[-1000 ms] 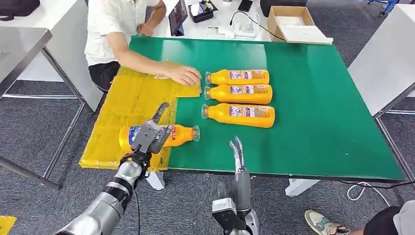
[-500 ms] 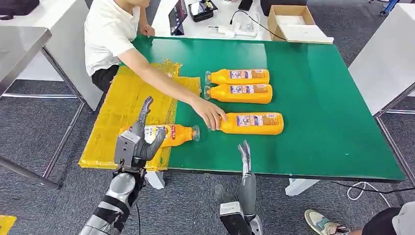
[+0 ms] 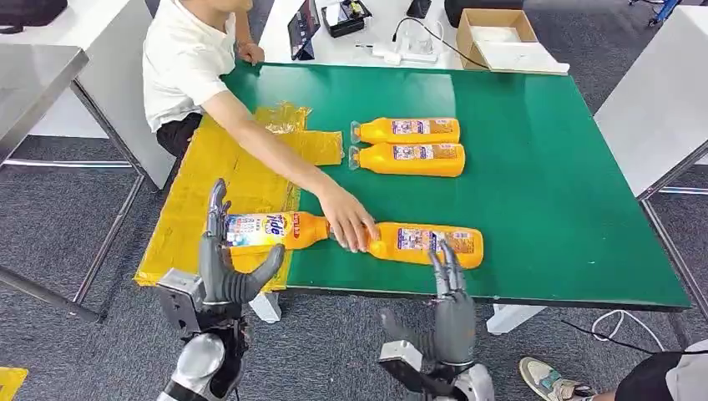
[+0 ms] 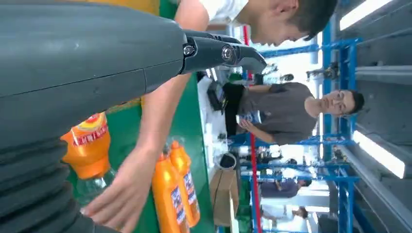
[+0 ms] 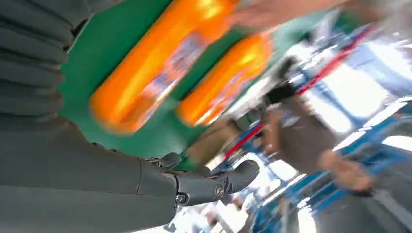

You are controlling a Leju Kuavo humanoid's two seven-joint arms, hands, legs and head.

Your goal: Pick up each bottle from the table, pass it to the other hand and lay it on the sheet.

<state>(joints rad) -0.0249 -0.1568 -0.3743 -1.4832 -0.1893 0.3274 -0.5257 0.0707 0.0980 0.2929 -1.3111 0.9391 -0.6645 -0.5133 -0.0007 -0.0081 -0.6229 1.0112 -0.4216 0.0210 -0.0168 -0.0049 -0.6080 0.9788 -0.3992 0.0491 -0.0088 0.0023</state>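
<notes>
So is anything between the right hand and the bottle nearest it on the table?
Nothing lies between them: the right hand is open at the table's near edge, just short of the near bottle. But a person's hand rests on that bottle's neck end, so a grasp there would meet it.

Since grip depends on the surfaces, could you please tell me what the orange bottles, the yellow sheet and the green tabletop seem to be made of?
The orange bottles look like glossy plastic with printed paper or film labels and clear caps; highlights run along their sides. The yellow sheet seems thin crinkled plastic film, wrinkled and shiny at its far edge. The green tabletop looks like a smooth, faintly reflective mat or laminate; which one is unclear.
</notes>
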